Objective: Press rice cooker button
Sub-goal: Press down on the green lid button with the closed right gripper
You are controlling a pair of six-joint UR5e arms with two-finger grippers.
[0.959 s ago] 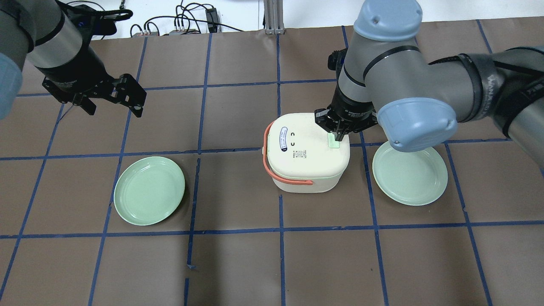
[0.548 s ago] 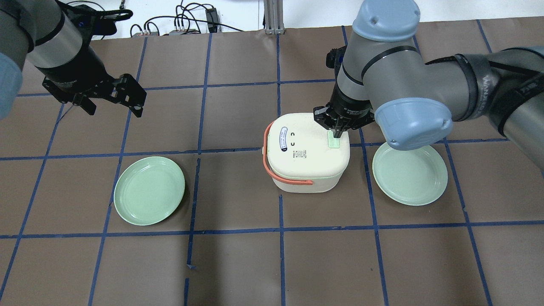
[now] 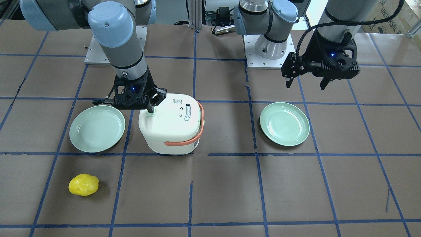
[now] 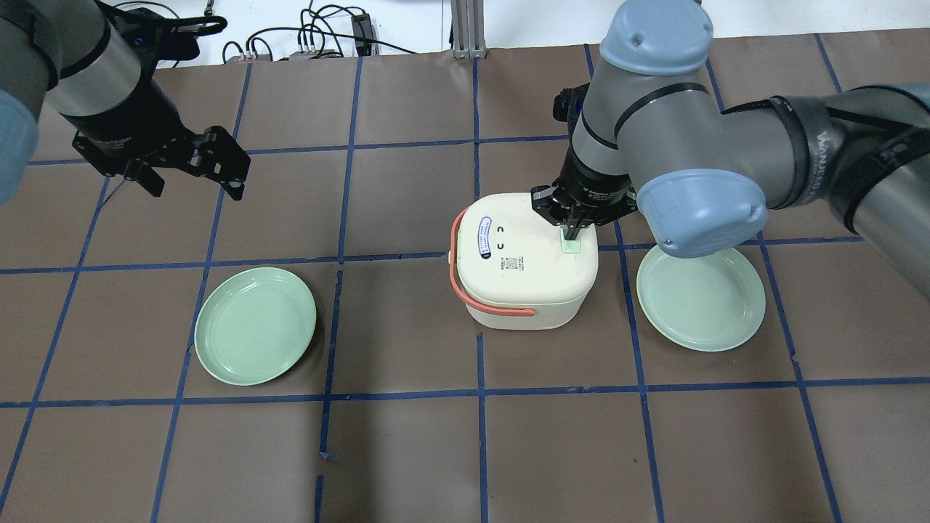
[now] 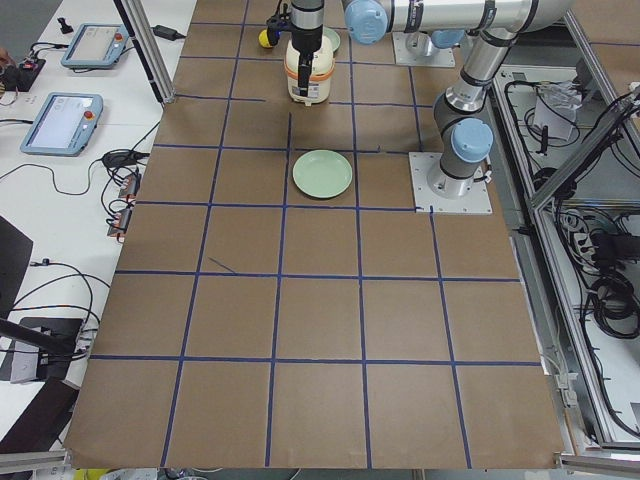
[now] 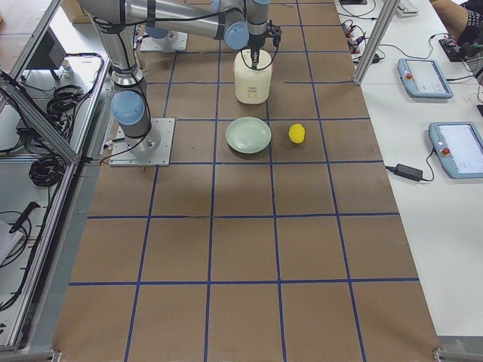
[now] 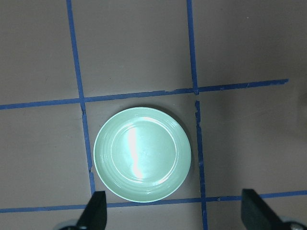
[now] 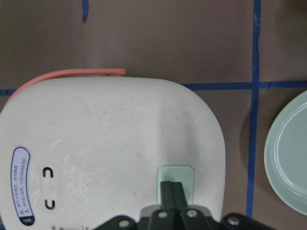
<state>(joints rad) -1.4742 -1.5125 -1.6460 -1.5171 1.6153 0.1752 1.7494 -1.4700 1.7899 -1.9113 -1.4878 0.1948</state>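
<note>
A cream rice cooker with an orange handle stands mid-table; it also shows in the front view and right wrist view. Its pale green button sits on the lid's right side, also seen in the right wrist view. My right gripper is shut, its fingertips together and resting on the button. My left gripper is open and empty, far left, high over a green plate.
Two green plates lie on the table: one left, one right of the cooker, the right one partly under my right arm. A yellow fruit-like object lies near the operators' side. Blue tape lines grid the brown table.
My right gripper has shifted slightly left and away from the robot, onto the button's far end. The left arm has not moved.
</note>
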